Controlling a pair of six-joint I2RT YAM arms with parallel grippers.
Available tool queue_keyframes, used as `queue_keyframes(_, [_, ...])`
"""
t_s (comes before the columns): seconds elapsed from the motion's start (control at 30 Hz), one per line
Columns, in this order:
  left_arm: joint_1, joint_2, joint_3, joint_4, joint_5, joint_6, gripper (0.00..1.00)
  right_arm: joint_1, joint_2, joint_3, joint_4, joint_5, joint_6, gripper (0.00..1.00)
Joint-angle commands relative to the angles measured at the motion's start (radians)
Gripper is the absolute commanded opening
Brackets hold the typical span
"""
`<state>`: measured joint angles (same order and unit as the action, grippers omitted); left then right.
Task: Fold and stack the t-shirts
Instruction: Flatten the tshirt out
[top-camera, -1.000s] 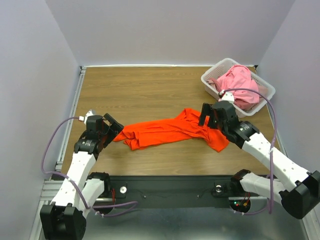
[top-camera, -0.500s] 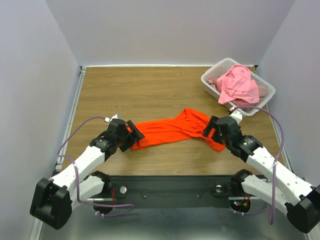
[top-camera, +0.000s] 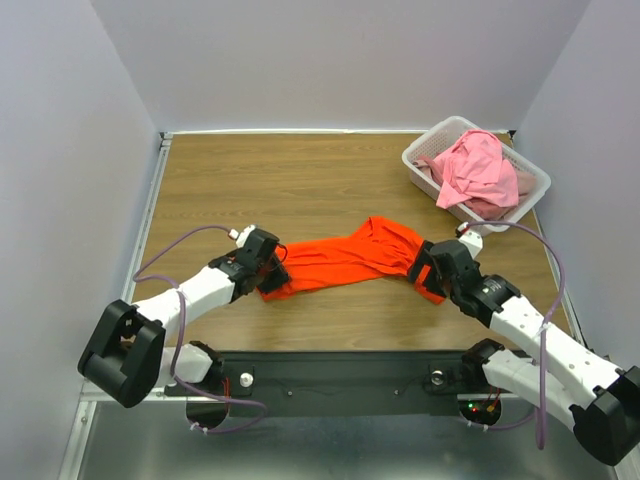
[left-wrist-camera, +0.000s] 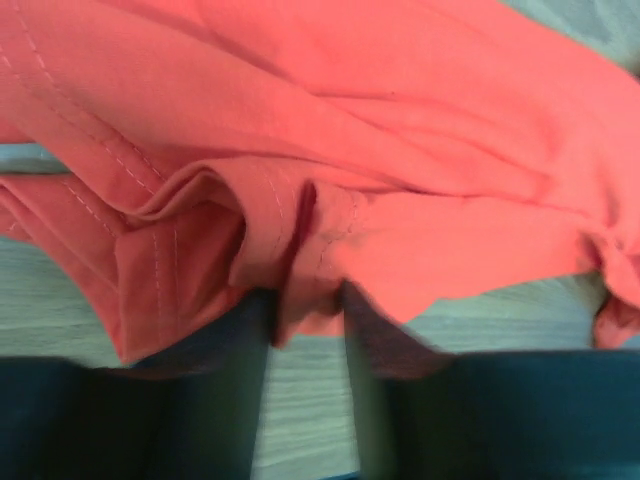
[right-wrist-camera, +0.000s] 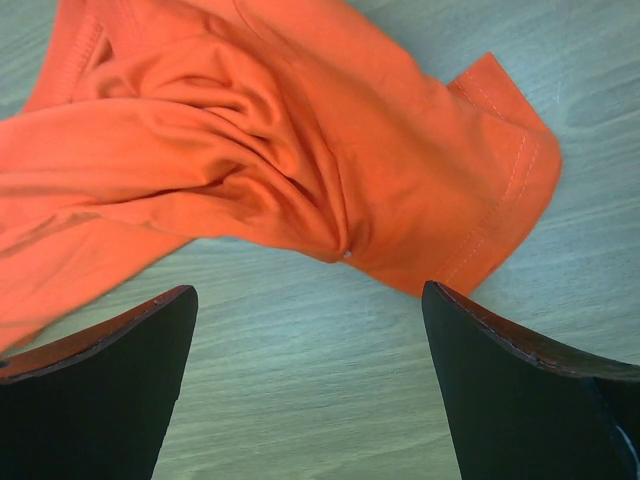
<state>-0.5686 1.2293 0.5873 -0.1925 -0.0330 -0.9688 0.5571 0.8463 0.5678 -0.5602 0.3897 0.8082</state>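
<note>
The orange t-shirt (top-camera: 340, 255) lies crumpled in a long strip across the table's near middle. My left gripper (top-camera: 271, 272) is at its left end. In the left wrist view (left-wrist-camera: 305, 300) the jaws pinch a hemmed fold of the orange t-shirt (left-wrist-camera: 400, 150) between their tips. My right gripper (top-camera: 428, 270) hangs open over the shirt's right end. Its fingertips (right-wrist-camera: 175, 300) straddle bare wood just short of the orange t-shirt's (right-wrist-camera: 250, 150) sleeve. The pink t-shirt (top-camera: 475, 170) is bunched up in the basket.
A white lattice basket (top-camera: 418, 160) stands at the back right corner, close to the right wall. Purple cables loop off both arms. Metal rails run along the table's left and near edges.
My left arm swung right, to the orange shirt's left end, and its jaws narrowed onto a fold. My right gripper slid nearer along the shirt's right end, still open.
</note>
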Motion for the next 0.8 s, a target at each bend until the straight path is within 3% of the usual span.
queue_keyframes(0.0, [-0.004,-0.007,0.06,-0.008,-0.057,-0.005,0.29,-0.002,-0.015,-0.014,0.005,0.002,0.025,1.0])
queue_keyframes(0.07, [-0.004,-0.014,0.071,-0.013,-0.062,-0.004,0.14,-0.002,-0.013,-0.028,0.003,-0.003,0.028,1.0])
queue_keyframes(0.1, [-0.005,-0.017,0.072,-0.015,-0.062,-0.001,0.0,-0.002,-0.012,-0.031,0.002,-0.002,0.034,1.0])
queue_keyframes(0.5, [-0.027,-0.277,0.062,0.034,-0.056,0.096,0.0,-0.003,0.051,-0.082,-0.02,0.093,0.141,0.92])
queue_keyframes(0.77, [-0.027,-0.383,0.065,0.05,-0.048,0.122,0.0,-0.011,0.217,-0.059,-0.001,0.152,0.223,0.72])
